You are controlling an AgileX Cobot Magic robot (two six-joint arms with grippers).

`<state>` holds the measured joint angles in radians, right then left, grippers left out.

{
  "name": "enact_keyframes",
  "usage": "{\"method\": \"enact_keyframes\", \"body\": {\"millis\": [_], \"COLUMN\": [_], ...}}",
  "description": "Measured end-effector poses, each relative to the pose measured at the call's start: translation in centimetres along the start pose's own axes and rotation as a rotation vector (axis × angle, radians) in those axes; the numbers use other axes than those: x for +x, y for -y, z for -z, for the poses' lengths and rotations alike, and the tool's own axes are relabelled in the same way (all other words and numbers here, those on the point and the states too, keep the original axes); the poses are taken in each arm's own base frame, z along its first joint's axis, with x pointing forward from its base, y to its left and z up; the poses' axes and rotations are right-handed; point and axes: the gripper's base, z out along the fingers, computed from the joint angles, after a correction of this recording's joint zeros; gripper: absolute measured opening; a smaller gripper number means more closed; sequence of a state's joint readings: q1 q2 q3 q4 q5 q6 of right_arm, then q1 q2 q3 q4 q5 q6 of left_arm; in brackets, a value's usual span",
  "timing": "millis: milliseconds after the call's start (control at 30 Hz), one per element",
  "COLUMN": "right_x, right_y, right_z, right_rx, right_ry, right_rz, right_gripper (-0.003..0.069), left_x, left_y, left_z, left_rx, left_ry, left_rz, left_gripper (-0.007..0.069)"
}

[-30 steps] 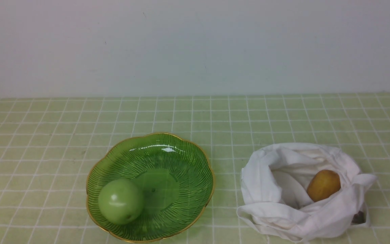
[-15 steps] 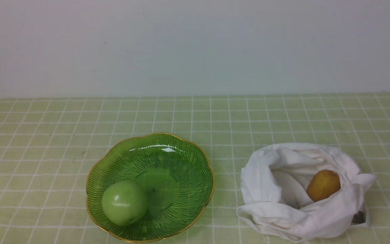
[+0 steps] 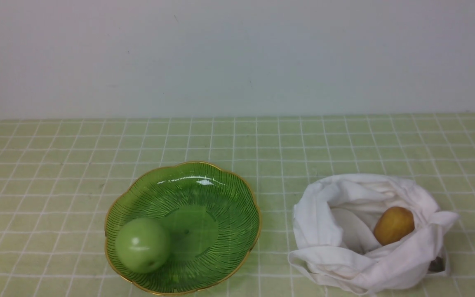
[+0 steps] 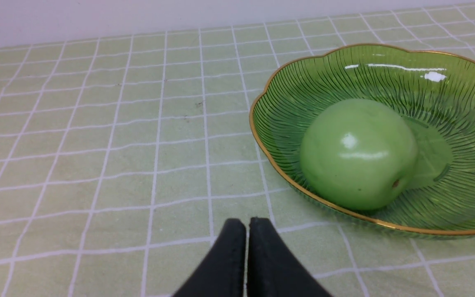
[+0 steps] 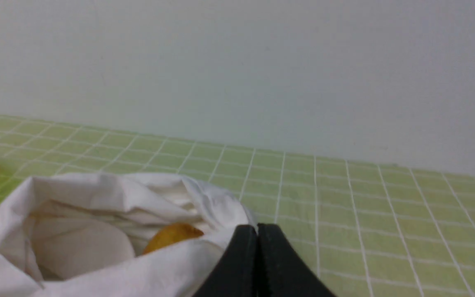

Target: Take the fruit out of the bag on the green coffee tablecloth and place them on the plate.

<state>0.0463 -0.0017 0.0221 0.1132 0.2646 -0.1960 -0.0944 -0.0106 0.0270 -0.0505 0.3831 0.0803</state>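
Note:
A glossy green fruit (image 3: pixel 142 245) (image 4: pixel 357 153) lies in the near-left part of the green glass plate (image 3: pixel 221 194) (image 4: pixel 460 82) on the checked tablecloth (image 3: pixel 56 165). To the right the white bag (image 3: pixel 324 222) (image 5: pixel 97 198) sits open, with a yellow-brown fruit (image 3: pixel 393 225) (image 5: pixel 170 236) inside. In the front view neither arm shows. My left gripper (image 4: pixel 247 225) is shut and empty, low over the cloth beside the plate's rim. My right gripper (image 5: pixel 257 231) is shut and empty next to the bag's edge.
A plain pale wall (image 3: pixel 237 57) runs along the back of the table. Bare checked cloth lies between plate and bag and behind both. A small dark tag (image 3: pixel 436 264) shows at the bag's near right corner.
The green fruit rocked right, then back left inside the plate. The dark tip of the right arm at the front view's right edge has slid out of view.

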Motion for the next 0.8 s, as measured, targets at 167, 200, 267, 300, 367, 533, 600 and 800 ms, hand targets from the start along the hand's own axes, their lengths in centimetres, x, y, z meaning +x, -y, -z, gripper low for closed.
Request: {"method": "enact_keyframes", "body": {"millis": [167,200,267,300,367,533,600,800], "right_x": [1.04,1.04,1.03,1.04,1.04,1.05,1.05,1.05], "right_y": [-0.06,-0.06,-0.05,-0.06,-0.06,-0.06,-0.06,-0.06], "right_z": [0.07,0.07,0.08,0.08,0.08,0.09,0.09,0.09], "right_rx": [0.005,0.005,0.006,0.006,0.005,0.005,0.005,0.005], "right_ry": [-0.102,-0.104,-0.107,-0.108,-0.108,-0.109,-0.109,-0.109], "right_rz": [-0.012,-0.013,-0.014,-0.015,-0.016,-0.017,-0.017,-0.017], "right_gripper": [-0.0014,-0.0014,-0.0014,-0.0014,-0.0014,-0.0014,-0.0014,-0.0014], "left_x": [0.01,0.01,0.01,0.01,0.01,0.01,0.01,0.01], "left_y": [0.00,0.00,0.00,0.00,0.00,0.00,0.00,0.00], "left_z": [0.00,0.00,0.00,0.00,0.00,0.00,0.00,0.00], "left_rx": [0.000,0.000,0.000,0.000,0.000,0.000,0.000,0.000], "left_ry": [-0.001,-0.001,-0.001,-0.001,-0.001,-0.001,-0.001,-0.001], "left_rz": [0.000,0.000,0.000,0.000,0.000,0.000,0.000,0.000], "left_gripper": [-0.0008,-0.0008,-0.0008,-0.0008,-0.0008,-0.0008,-0.0008,-0.0008]}}
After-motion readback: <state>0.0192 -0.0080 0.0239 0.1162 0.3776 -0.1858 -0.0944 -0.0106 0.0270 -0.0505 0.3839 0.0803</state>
